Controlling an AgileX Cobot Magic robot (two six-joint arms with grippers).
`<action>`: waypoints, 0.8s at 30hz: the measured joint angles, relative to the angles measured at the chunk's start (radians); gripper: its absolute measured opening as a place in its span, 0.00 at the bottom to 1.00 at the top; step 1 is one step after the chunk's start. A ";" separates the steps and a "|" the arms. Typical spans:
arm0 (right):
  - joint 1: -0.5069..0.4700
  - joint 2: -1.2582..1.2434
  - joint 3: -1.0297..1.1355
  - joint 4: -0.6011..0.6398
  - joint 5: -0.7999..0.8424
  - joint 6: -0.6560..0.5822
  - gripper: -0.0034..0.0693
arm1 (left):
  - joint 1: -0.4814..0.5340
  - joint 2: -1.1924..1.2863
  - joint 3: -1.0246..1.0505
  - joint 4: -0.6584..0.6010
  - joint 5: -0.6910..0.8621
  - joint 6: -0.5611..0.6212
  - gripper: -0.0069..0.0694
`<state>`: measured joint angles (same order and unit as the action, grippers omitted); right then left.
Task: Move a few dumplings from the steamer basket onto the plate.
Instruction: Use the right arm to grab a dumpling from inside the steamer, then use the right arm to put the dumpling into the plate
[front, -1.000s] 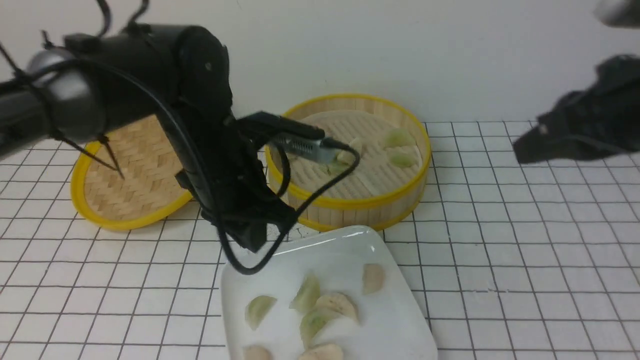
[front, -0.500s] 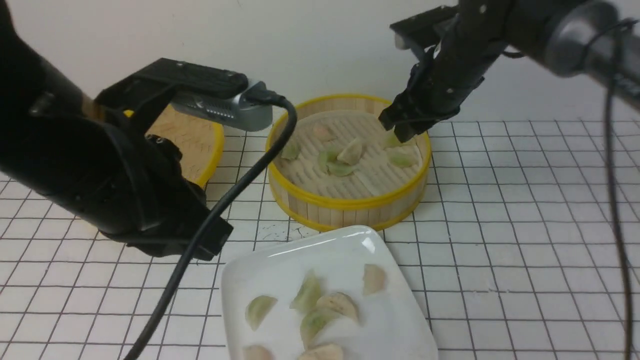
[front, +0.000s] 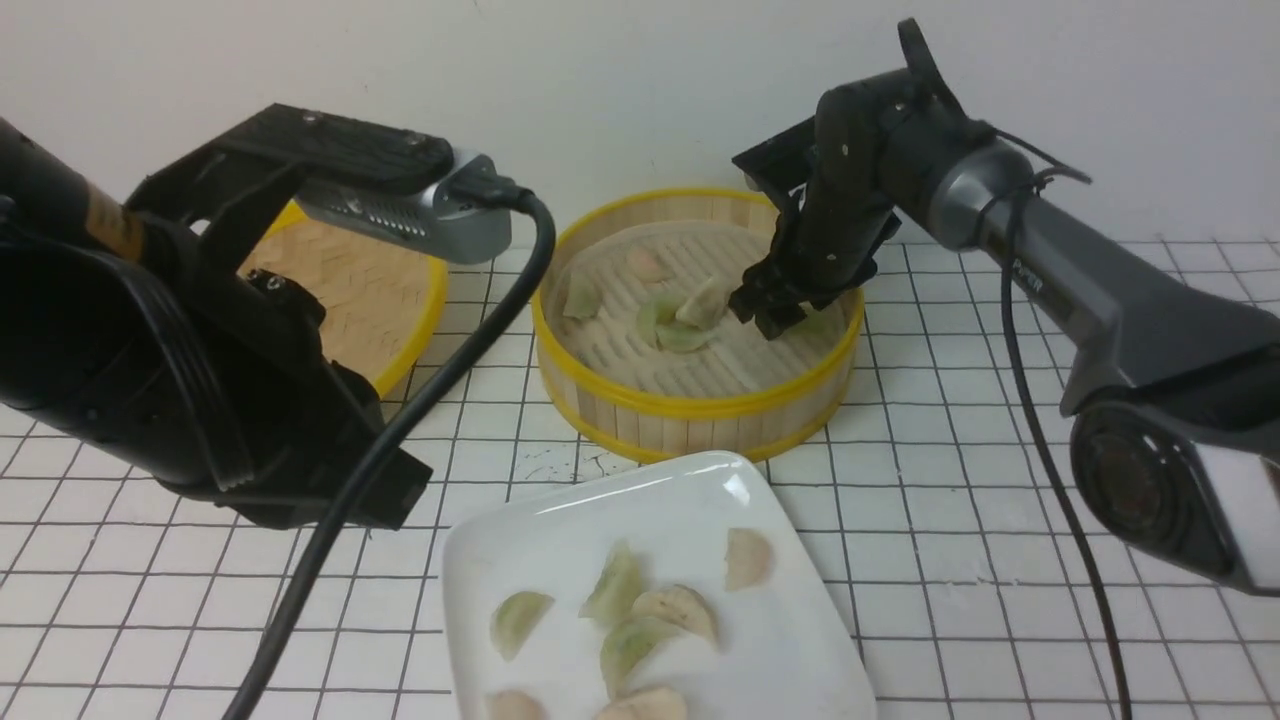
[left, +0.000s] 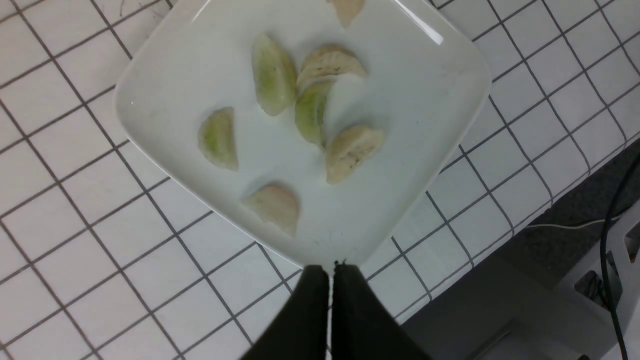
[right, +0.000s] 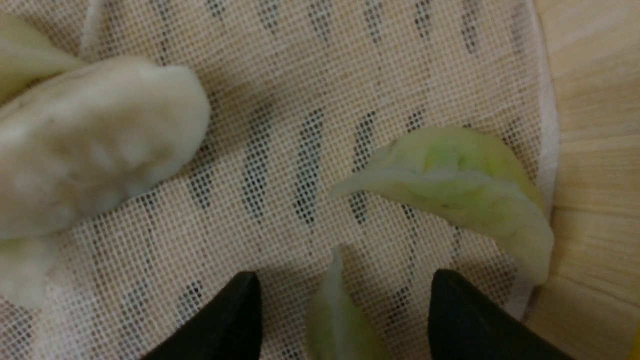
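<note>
1 green dumpling (right: 345, 325) btwn R claw (right: 345, 310) tips, wrist cam only | R wide, L claw (left: 331, 272) pinched together, nothing held

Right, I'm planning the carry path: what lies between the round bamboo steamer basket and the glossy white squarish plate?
Just a narrow strip of white gridded tabletop, nothing on it, in the front view.

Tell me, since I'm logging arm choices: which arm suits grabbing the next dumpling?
Probably the right: its open tool straddles a green dumpling inside the steamer basket; the left's is outside.
</note>
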<state>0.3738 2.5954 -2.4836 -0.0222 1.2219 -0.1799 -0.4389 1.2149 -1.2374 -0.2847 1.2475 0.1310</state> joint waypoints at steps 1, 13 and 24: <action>0.001 0.002 -0.002 0.000 0.001 0.005 0.60 | 0.000 0.000 0.000 0.000 0.000 0.000 0.08; 0.005 -0.089 -0.012 0.031 0.031 0.093 0.23 | 0.000 0.000 0.000 0.001 0.000 0.030 0.08; 0.132 -0.584 0.507 0.295 0.024 0.055 0.23 | 0.000 0.000 0.000 0.001 0.000 0.032 0.08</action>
<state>0.5057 2.0110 -1.9769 0.2723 1.2463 -0.1247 -0.4389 1.2149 -1.2374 -0.2838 1.2475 0.1631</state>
